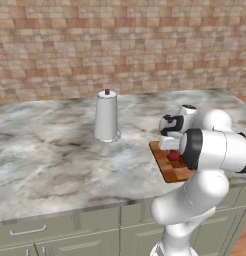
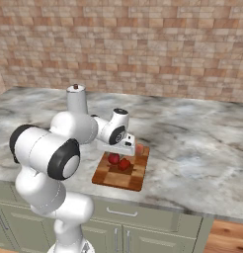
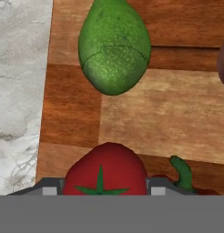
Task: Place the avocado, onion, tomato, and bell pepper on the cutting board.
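Observation:
The checkered wooden cutting board [image 2: 133,179] [image 1: 165,167] [image 3: 145,118] lies near the counter's front edge. My gripper [image 3: 101,189] [image 2: 115,152] [image 1: 170,148] points down over it and is shut on the tomato [image 3: 104,170] [image 2: 113,158] [image 1: 172,156], a red ball with a green star stem. I cannot tell if the tomato touches the board. The green avocado [image 3: 114,48] lies on the board just beyond it. The bell pepper [image 2: 125,164] sits beside the tomato, its green stem [image 3: 181,170] showing. The pale onion [image 2: 139,148] rests at the board's far corner.
A tall white canister [image 1: 106,116] [image 2: 76,101] stands on the marble counter [image 1: 55,150] left of the board. The counter's front edge runs just below the board, with cabinet drawers [image 2: 118,212] under it. A brick wall backs the counter.

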You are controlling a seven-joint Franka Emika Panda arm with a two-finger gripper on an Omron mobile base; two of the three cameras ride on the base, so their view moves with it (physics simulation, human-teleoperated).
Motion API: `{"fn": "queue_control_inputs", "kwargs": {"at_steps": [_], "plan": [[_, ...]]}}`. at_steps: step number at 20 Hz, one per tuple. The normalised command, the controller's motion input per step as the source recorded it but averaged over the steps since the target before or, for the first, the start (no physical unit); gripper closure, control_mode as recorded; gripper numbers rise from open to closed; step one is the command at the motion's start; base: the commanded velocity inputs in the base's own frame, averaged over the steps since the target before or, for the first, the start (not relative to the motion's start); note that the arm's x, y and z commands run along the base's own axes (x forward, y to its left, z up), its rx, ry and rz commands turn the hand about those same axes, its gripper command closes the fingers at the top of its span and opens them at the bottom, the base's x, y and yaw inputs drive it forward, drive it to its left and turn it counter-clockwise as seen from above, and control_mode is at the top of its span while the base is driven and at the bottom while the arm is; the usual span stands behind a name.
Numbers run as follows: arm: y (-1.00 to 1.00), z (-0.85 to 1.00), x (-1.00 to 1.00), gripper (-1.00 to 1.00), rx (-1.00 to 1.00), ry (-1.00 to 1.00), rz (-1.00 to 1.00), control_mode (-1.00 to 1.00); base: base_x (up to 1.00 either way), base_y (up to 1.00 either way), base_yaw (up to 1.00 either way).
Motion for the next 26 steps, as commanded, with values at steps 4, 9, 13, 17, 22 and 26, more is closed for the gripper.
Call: {"fn": "queue_control_inputs", "kwargs": {"at_steps": [4, 9, 13, 17, 22, 26], "plan": [[0.0, 0.0, 0.0, -1.0, 0.0, 0.0, 0.0, -1.0, 0.0, 0.0, 0.0], [0.0, 0.0, 0.0, -1.0, 0.0, 0.0, 0.0, -1.0, 0.0, 0.0, 0.0], [-0.06, 0.0, 0.0, -1.0, 0.0, -0.01, 0.0, -1.0, 0.0, 0.0, 0.0], [-0.03, -0.05, 0.0, -1.0, 0.0, -0.07, 0.0, -1.0, 0.0, 0.0, 0.0], [-0.04, -0.02, 0.0, -1.0, 0.0, -0.08, 0.0, -1.0, 0.0, 0.0, 0.0], [-0.01, 0.25, -0.21, -1.0, 0.0, -0.1, 0.0, -1.0, 0.0, 0.0, 0.0]]}}
